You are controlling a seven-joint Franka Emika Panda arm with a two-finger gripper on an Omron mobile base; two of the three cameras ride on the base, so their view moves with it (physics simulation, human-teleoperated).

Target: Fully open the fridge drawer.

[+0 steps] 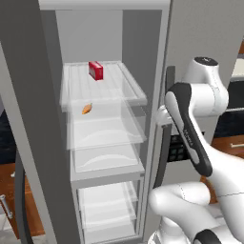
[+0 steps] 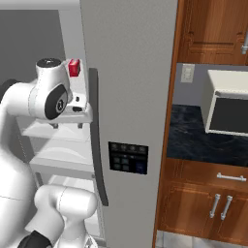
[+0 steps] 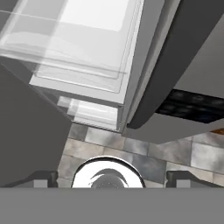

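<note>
The fridge drawer (image 1: 106, 125) is a shallow clear tray under the ribbed shelf, still pushed in, its front about level with the grey fridge's front opening. A small orange item (image 1: 86, 108) lies at its back left. In the hand view the drawer (image 3: 74, 48) fills the upper left, seen from above. My gripper (image 2: 67, 125) hangs to the right of the drawer's front, next to the fridge's closed door, pointing down at the floor. Its two dark fingertips (image 3: 43, 177) stand far apart, open, with nothing between them.
A red box (image 1: 96, 70) sits on the ribbed shelf (image 1: 102, 86). Deeper clear bins (image 1: 107, 202) lie lower down. The open left door (image 1: 24, 124) flanks the fridge. The closed right door (image 2: 135, 87) carries a dark handle (image 2: 97, 140) and control panel (image 2: 128, 158). A microwave (image 2: 227, 109) stands at right.
</note>
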